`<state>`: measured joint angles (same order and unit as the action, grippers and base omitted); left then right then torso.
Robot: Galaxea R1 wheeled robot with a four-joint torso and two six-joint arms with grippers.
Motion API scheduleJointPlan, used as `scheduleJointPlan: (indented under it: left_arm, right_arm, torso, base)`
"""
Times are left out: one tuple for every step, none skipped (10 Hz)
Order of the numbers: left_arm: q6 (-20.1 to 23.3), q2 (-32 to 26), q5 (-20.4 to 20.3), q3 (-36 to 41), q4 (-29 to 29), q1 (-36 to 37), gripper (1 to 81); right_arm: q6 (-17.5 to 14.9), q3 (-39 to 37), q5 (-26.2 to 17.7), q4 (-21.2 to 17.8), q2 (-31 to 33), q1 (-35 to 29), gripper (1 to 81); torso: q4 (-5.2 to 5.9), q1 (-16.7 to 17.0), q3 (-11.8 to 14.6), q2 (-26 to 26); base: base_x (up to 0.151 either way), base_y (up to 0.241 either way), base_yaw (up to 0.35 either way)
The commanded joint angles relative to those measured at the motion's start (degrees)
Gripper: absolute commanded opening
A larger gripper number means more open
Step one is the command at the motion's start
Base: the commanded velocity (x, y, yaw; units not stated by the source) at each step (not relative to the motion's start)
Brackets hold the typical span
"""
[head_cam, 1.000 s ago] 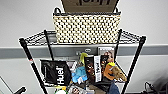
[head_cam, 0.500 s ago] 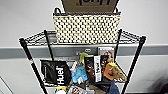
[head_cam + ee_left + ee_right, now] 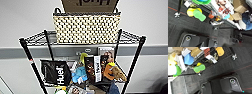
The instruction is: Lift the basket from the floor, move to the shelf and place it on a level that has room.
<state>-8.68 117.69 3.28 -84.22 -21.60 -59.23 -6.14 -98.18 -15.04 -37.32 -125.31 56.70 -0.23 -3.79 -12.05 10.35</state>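
The basket (image 3: 86, 28) sits upright on the top wire tier (image 3: 37, 38) of the black shelf (image 3: 30, 60), a brown cardboard box (image 3: 89, 5) inside it. From left to right, the tier below holds a black Huel bag (image 3: 56, 72), a blue toy (image 3: 80, 74) and upright packets (image 3: 93, 68). Both wrist views look down on dark carpet floor (image 3: 193, 26) near the rack's wheels, seemingly well below the basket, and I cannot tell whether either claw is open or closed.

Between the earlier head views and now, almost nothing differs. The basket (image 3: 86, 28) sits in the same place on the top level (image 3: 40, 38) of the shelf (image 3: 135, 58), and the framing does not shift; no item on the lower tier moves.
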Motion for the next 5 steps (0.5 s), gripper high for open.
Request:
scheduleJointPlan:
  left_arm:
    - [0.6, 3.3, -0.6, -3.8, 4.6, -2.1, 81.1]
    - [0.6, 5.4, -1.0, -6.2, 5.6, -3.6, 81.1]
    - [0.6, 6.5, -1.3, -7.1, 6.5, -4.7, 81.1]
    - [0.6, 7.7, -1.3, -8.2, 7.1, -5.7, 81.1]
    - [0.6, 9.1, -1.4, -9.5, 7.6, -6.8, 81.1]
  right_arm:
    - [-3.0, -1.4, 0.0, -0.7, -2.1, 1.2, 81.1]
    - [-4.5, -1.6, 0.1, -0.6, -3.7, 3.4, 81.1]
    - [-5.8, -2.5, 0.4, -0.7, -5.2, 5.0, 81.1]
    - [-6.1, -3.8, 0.9, -0.7, -6.6, 6.5, 81.1]
    - [-6.9, -5.4, 1.0, -0.6, -8.1, 7.8, 81.1]
  torso:
    - [0.0, 0.0, 0.0, 0.0]
    - [0.0, 0.0, 0.0, 0.0]
    - [0.0, 0.0, 0.0, 0.0]
    - [0.0, 0.0, 0.0, 0.0]
    - [0.0, 0.0, 0.0, 0.0]
  base:
    - [0.0, 0.0, 0.0]
    - [0.0, 0.0, 0.0]
    - [0.0, 0.0, 0.0]
    - [0.0, 0.0, 0.0]
    - [0.0, 0.0, 0.0]
